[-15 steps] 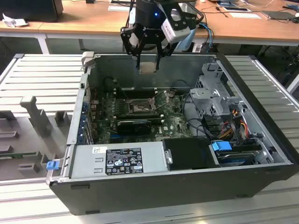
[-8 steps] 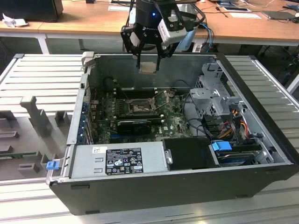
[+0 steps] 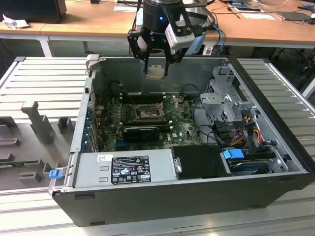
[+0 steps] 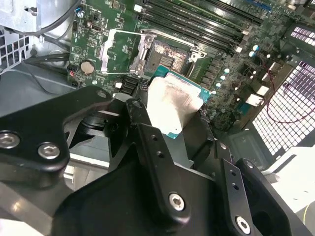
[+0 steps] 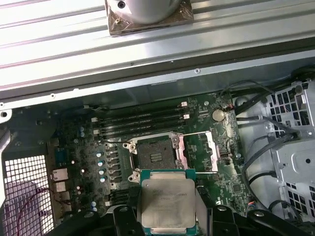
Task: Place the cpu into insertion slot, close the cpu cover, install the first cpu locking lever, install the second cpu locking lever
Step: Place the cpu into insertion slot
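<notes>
The gripper (image 3: 156, 73) hangs over the open case (image 3: 162, 196), its fingers (image 4: 142, 128) pinched onto opposite edges of the cpu (image 3: 156, 71). The chip is carried flat, metal face up, well above the board (image 3: 182, 128) and touching nothing else.

In the exterior view the slot (image 3: 146, 114) lies at about 6 o'clock from the cpu, down on the floor of the case. Both wrist views show the slot bare, its dark contact field exposed, with the held chip just short of being over it rather than squarely above. The cover (image 5: 213, 151) is swung open and lies flat beside the slot, on the side toward the round coin cell (image 5: 218, 115); green board shows through its window.

Of the 4 steps, I judge that 0 are finished. Step 1 is under way: the chip is picked up and brought near, but not yet seated. The cover is open, so neither lever can be locked; the levers themselves are too thin to pick out with confidence. The case rests on a ribbed bench (image 3: 44, 78).
</notes>
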`<move>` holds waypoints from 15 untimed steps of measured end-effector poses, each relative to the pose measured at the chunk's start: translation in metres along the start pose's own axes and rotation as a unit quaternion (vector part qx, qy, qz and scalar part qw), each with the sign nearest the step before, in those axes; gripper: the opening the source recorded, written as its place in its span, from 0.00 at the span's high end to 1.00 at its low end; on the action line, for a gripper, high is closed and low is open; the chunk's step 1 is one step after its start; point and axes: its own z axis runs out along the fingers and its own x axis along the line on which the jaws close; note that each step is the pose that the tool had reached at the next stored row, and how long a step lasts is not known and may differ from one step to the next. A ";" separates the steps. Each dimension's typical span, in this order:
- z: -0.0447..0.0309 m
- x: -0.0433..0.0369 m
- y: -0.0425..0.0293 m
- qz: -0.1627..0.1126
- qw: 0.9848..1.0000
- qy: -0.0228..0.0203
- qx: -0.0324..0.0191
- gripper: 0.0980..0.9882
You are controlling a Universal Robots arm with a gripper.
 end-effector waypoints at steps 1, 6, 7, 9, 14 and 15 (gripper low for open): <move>0.0008 0.0000 -0.0001 0.002 1.000 0.000 0.000 0.52; 0.0025 -0.0001 -0.0002 0.048 0.999 -0.004 -0.001 0.52; 0.0026 -0.0001 -0.0002 0.052 0.999 -0.005 -0.001 0.52; 0.0032 0.0000 -0.0003 0.072 0.997 -0.007 -0.001 0.52; 0.0036 0.0000 -0.0003 0.095 0.995 -0.009 -0.002 0.52; 0.0036 0.0000 -0.0003 0.098 0.995 -0.009 -0.002 0.52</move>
